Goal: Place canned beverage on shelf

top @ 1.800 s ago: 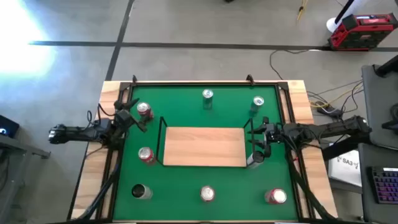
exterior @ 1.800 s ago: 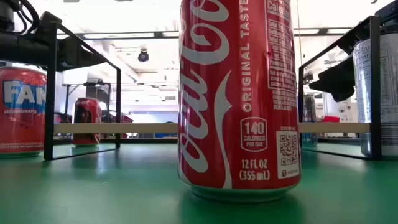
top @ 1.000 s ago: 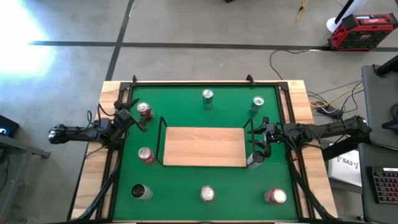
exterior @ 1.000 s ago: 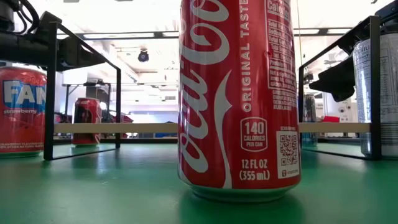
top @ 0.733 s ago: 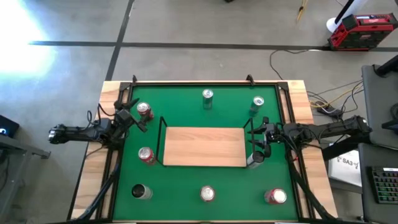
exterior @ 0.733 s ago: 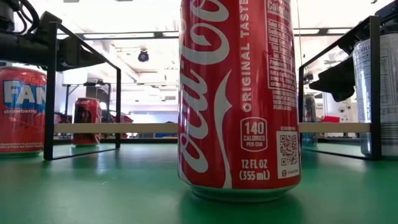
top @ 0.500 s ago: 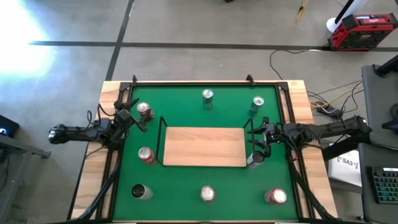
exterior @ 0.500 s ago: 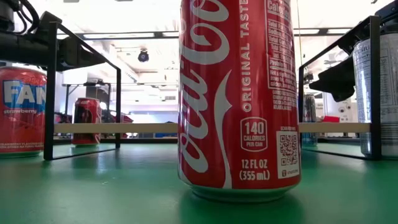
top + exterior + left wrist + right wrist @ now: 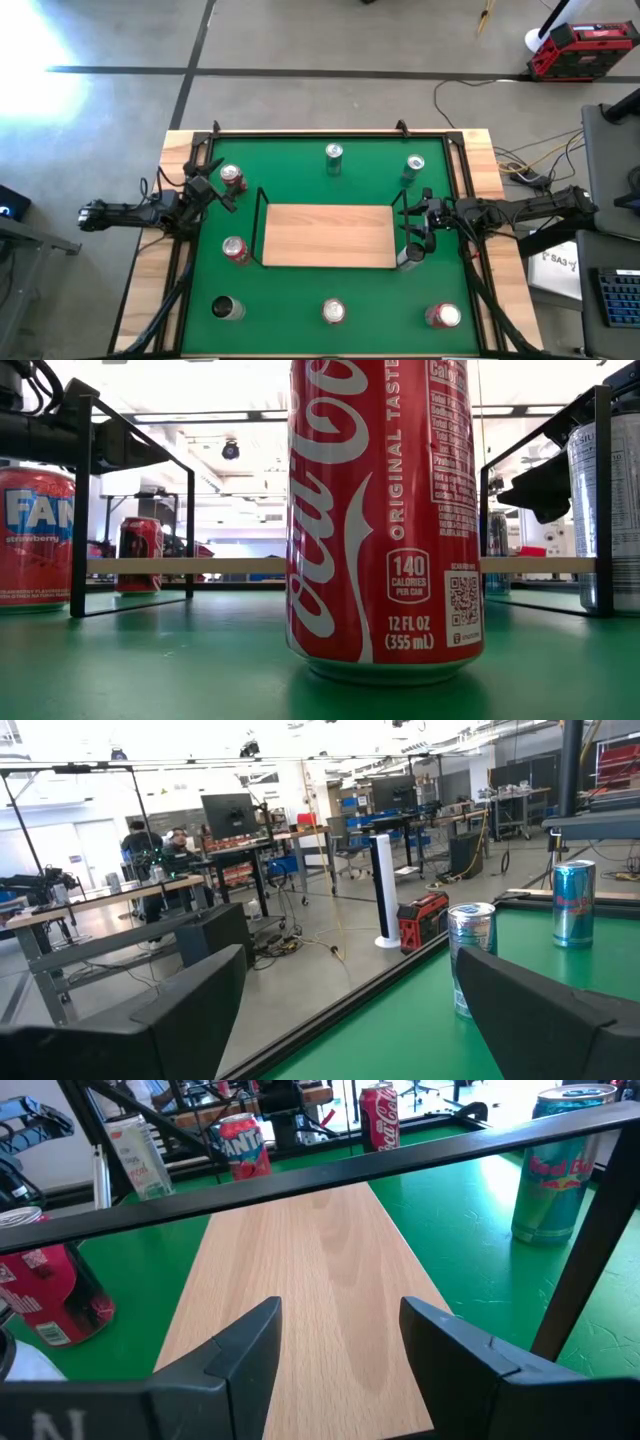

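Looking down on the table, we see the shelf (image 9: 328, 236), a flat light-wood board inside a thin black wire frame with upright ends, lying in the middle of the green mat (image 9: 300, 290). Every can we can make out stands upright on the mat, outside the wire frame.

The left gripper (image 9: 213, 190) hangs over the far-left part of the mat, well left of the shelf. Its fingers are spread wide with nothing between them. Just beside it, on the far side, stands a red can with a silver top (image 9: 232, 178). A second red can (image 9: 235, 250) stands just left of the shelf's left end.

The right gripper (image 9: 414, 229) sits at the shelf's right end, pointing left along the board. In its wrist view we see its two dark fingers standing a little apart, bare wood showing in the gap and nothing clamped. A tall silver can (image 9: 410, 257) stands just on the near side of this gripper, beside the shelf's near-right corner.

Along the far edge stand a slim silver can (image 9: 333, 155) and a teal can (image 9: 414, 167). Along the near edge stand a pale can with a dark top (image 9: 225, 308), a red Coca-Cola can (image 9: 333, 312) and another red can (image 9: 443, 316).
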